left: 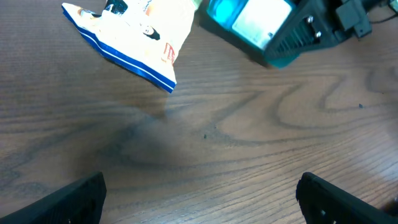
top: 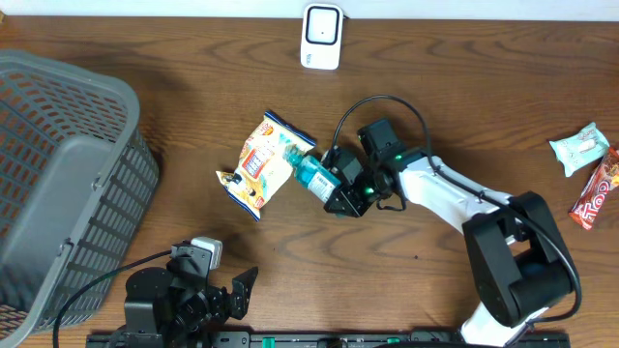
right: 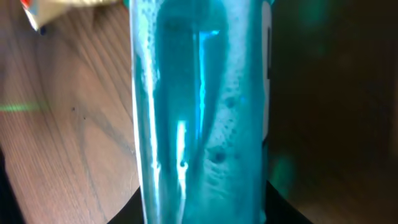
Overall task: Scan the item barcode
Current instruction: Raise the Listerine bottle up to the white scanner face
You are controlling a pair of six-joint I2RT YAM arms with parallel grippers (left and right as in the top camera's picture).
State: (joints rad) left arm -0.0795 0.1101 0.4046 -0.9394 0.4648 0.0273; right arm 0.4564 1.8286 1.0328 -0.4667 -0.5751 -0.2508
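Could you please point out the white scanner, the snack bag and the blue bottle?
white scanner [top: 321,36]: overhead view, on its dark front panel.
snack bag [top: 259,162]: overhead view, on its printed face.
blue bottle [right: 199,124]: right wrist view, on its clear, liquid-filled body.

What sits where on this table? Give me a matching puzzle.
Things:
1. grey basket
2. white scanner
3. teal bottle
4. red candy bar

Places:
A. far right edge
B. held in the right gripper
C. left side
D. back edge, middle

Pairs: 1-C, 2-D, 3-B, 4-A
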